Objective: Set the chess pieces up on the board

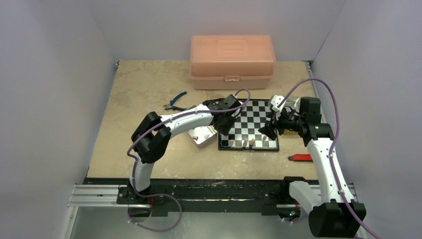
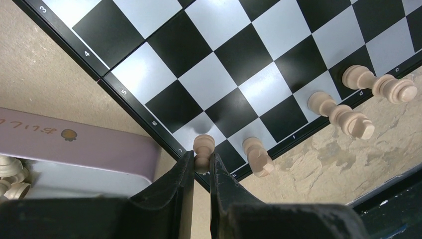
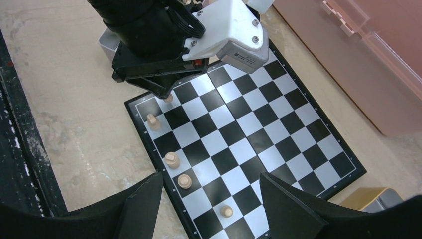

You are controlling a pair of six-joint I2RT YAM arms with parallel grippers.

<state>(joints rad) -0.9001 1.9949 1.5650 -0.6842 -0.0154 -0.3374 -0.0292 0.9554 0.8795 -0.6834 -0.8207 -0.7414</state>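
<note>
Pawn: a light tan pawn (image 2: 203, 148) is gripped at its head, base pointing down at the board (image 2: 234, 50).
Left claw: the left claw (image 2: 201, 158) is pinching that pawn between its fingertips, low over the board's near left corner.
Right claw: the right claw (image 3: 210, 175) is spread wide with nothing in it and hangs above the near right part of the board.
Where the pawn sits: over the pale square beside the border numeral 7, one row in from the near edge. Its base looks at or just off the surface; I can't tell which.
Neighbours: the nearest standing piece (image 2: 257, 155) is on the edge row, diagonally next to the pawn, with more light ones further along that row.
Tin: a lilac tin (image 2: 74, 149) lies just beside the board's left edge, with more light pieces (image 2: 12, 177) inside.
Doing it well: I'd bring the pawn straight down until the base sits flat in the middle of its square. Then part the fingers only slightly and lift straight up.
Risk: so small and light a pawn could cling to a finger or topple, and a wide opening might knock the neighbour.
</note>
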